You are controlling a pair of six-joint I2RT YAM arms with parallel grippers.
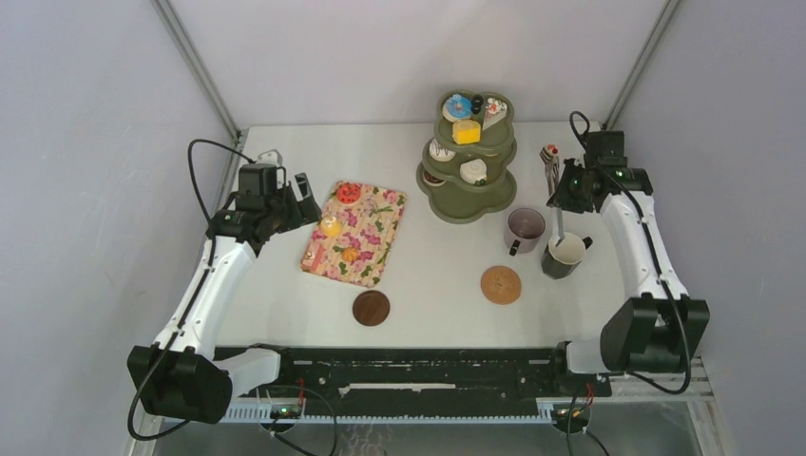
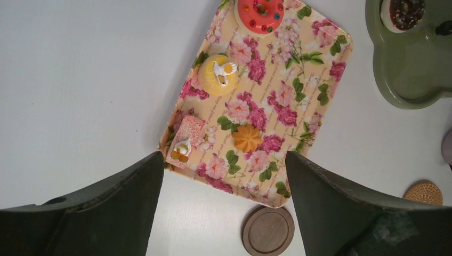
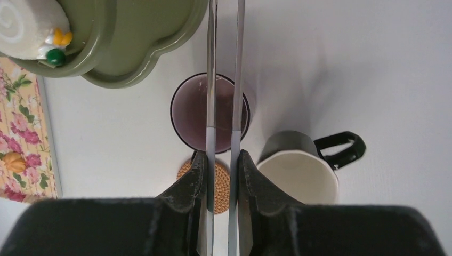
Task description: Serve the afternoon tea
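I see left pincer [image 2: 224, 157] released above toy pastries [image 2: 219, 76] on floral tray [image 2: 320, 64] | right pincer [image 3: 221, 157] clenched on tongs [image 3: 211, 80] over mauve mug [image 3: 186, 114], on bench [image 3: 373, 64] | pastries likely light, rigid, slippery: I would nip across their middle with the tongs' tips

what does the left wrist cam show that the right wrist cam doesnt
Only left wrist: the open left gripper, red donut, yellow pastry, pink slice, dark coaster and chocolate donut.
Only right wrist: the right gripper shut on the tongs, green mug and roll cake.
Both: tray, orange pastry, stand, woven coaster, and the mauve mug, though left wrist catches only a sliver of it.
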